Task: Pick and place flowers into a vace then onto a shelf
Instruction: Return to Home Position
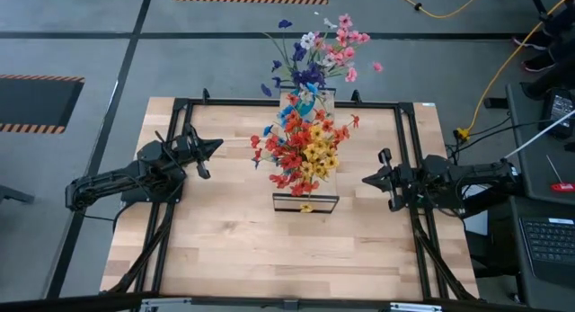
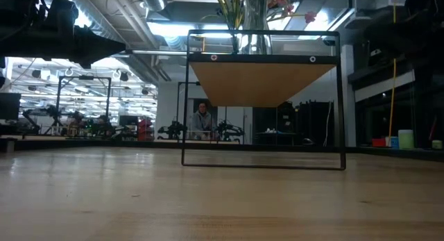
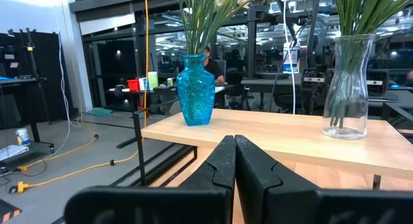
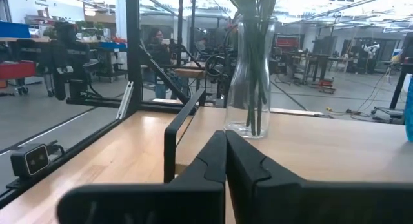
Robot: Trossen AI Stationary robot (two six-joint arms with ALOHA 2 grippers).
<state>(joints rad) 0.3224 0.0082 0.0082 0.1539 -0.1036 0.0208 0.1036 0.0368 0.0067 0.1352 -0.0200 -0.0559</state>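
Field notes, both arms.

Left pincer (image 1: 213,148): off to the left of the shelf (image 3: 284,139), above the counter (image 1: 216,231), well apart from everything. In my left wrist view the two fingers (image 3: 222,161) press flat against each other with nothing between them. Empty.

Right pincer (image 1: 367,179): mirrored on the right side of the shelf, also clear of it. The right wrist view shows its fingers (image 4: 242,161) closed tip to tip, holding nothing.

Flowers: the red, orange and yellow flowers (image 1: 305,155) stand in the transparent vase (image 3: 348,88), stems down inside the glass. That vase sits upright on the shelf's plank, near one end. A blue vase (image 3: 196,88) holds the other end, carrying the pink, blue and white blooms (image 1: 323,51). The two vases are apart, not touching.

From above, the blooms hide both vases, so how squarely they sit on the plank I can only judge from the wrist views; there they look steady.

I see no loose sprig anywhere on the counter.

Progress, as I judge it: the picking is done, the filling is done, and the vase is up on the shelf. All that seems left is drawing my arms back to their rest pose, and both are still raised at their own sides. Nothing to carry.
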